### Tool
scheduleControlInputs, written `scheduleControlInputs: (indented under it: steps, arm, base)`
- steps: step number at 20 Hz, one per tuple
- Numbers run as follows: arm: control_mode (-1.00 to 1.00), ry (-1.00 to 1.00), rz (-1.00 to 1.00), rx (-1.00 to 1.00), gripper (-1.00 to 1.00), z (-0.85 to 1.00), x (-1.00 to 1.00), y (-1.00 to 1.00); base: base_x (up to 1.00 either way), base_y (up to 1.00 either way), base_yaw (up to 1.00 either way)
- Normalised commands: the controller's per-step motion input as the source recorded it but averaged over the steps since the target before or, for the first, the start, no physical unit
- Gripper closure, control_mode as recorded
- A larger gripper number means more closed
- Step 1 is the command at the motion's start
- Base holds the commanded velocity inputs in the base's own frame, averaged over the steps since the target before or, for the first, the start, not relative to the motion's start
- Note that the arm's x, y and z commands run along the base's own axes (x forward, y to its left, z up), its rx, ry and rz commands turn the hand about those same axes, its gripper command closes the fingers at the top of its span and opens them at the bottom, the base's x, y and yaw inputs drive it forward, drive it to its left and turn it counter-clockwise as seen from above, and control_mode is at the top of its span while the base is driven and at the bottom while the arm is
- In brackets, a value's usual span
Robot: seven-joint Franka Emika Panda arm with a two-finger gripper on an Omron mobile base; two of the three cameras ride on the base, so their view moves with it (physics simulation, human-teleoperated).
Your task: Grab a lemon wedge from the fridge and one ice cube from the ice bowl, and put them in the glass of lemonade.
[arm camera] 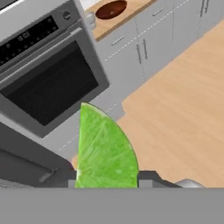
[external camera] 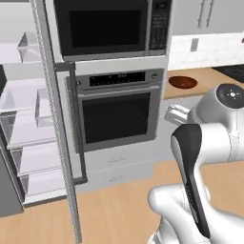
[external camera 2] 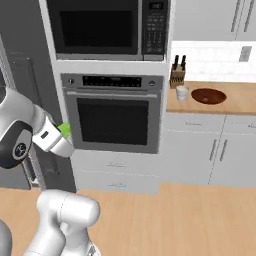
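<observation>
Fridge (external camera: 33, 143) is seen at the far left of the left base view, door swung open, white shelves exposed. Beside it, to the right, the oven (external camera: 116, 112) is mounted under the microwave (external camera: 112, 26). The lemon wedge (arm camera: 105, 151) is clamped between the jaws of the gripper (arm camera: 107, 179), held in the air in front of the oven. Further right, on the wooden counter (external camera 2: 235, 102), the glass of lemonade (external camera 2: 182, 93) is placed just beside the ice bowl (external camera 2: 208, 95), with the knife block (external camera 2: 177, 74) behind the glass.
</observation>
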Motion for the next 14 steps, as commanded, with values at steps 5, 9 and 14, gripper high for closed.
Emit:
scheduleControlInputs:
  steps: [5,9,14]
  arm:
    - [1.0,0.0,0.0,0.0,1.0,0.0,0.0,0.0]
    - [1.0,0.0,0.0,0.0,1.0,0.0,0.0,0.0]
    - [1.0,0.0,0.0,0.0,1.0,0.0,0.0,0.0]
  base:
    - [0.4,-1.0,-0.44]
    - [0.57,-1.0,-0.26]
    - [0.88,-1.0,0.08]
